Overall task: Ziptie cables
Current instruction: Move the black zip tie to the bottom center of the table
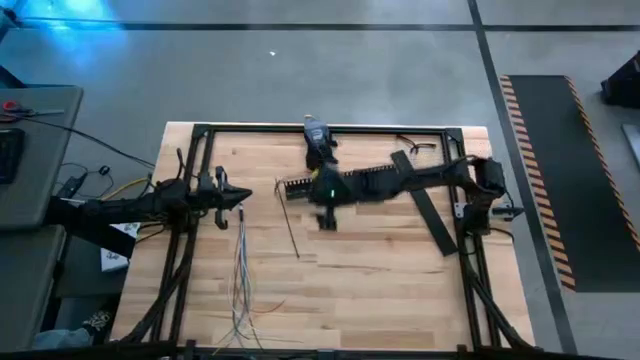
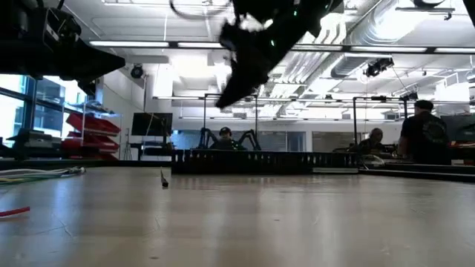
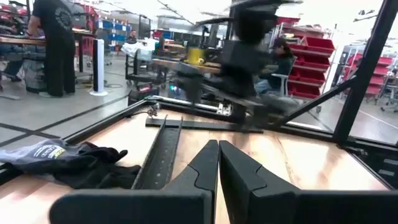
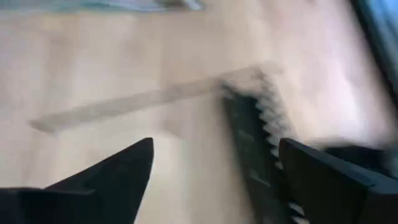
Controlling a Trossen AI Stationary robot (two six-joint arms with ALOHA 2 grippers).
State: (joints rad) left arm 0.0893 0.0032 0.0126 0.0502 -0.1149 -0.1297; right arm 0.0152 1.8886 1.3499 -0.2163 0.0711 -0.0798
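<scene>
The cables (image 1: pixel 240 275) are spread lengthwise on the wooden table (image 1: pixel 380 290), near its front edge and just below the left gripper (image 1: pixel 240 197), whose fingers (image 3: pixel 208 163) are pressed together with nothing between them. The right gripper (image 4: pixel 214 171) is held with its fingers wide apart and empty above the toothed end of the black comb-edged duct (image 1: pixel 300 185). A thin dark strip (image 1: pixel 290 230) lies beside the cables.

The table (image 1: pixel 380 290) is pale wood with a black frame. The cables (image 1: pixel 240 270) are mostly grey and white with a few coloured strands, while the comb-edged duct (image 1: pixel 300 185), the lid strip (image 1: pixel 425 205) and both arms are black. The mat (image 1: pixel 570 180) is dark with orange-and-black striped edges.
</scene>
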